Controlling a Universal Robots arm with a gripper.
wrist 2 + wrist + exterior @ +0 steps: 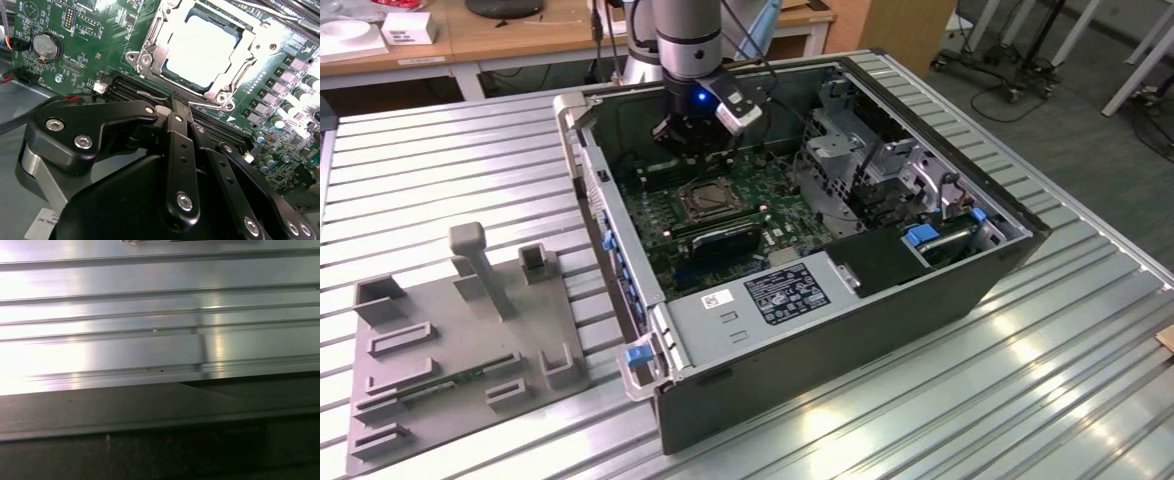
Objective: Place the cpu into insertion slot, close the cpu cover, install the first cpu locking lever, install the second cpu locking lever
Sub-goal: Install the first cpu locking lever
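The cpu (205, 50) lies flat in the insertion slot, its pale face showing bright through the cpu cover (150, 56). That silvery frame is folded down around it. A thin locking lever (212, 102) runs along the socket edge nearest my fingers; I cannot tell whether it is latched. In the exterior view the socket (704, 200) sits mid-board inside the open computer case. My gripper (699, 155) hangs just behind the socket. In the second wrist view the gripper (181, 106) has its black fingers (176, 150) pressed together, nothing between them, the tips just short of the socket.
The green motherboard (767, 205) carries a coin battery (45, 46) and memory slots (132, 90) beside the socket. A drive cage (854, 150) and a white-labelled grey metal box (774, 290) crowd the case. A grey fixture plate (454, 340) lies on the slatted table (150, 315).
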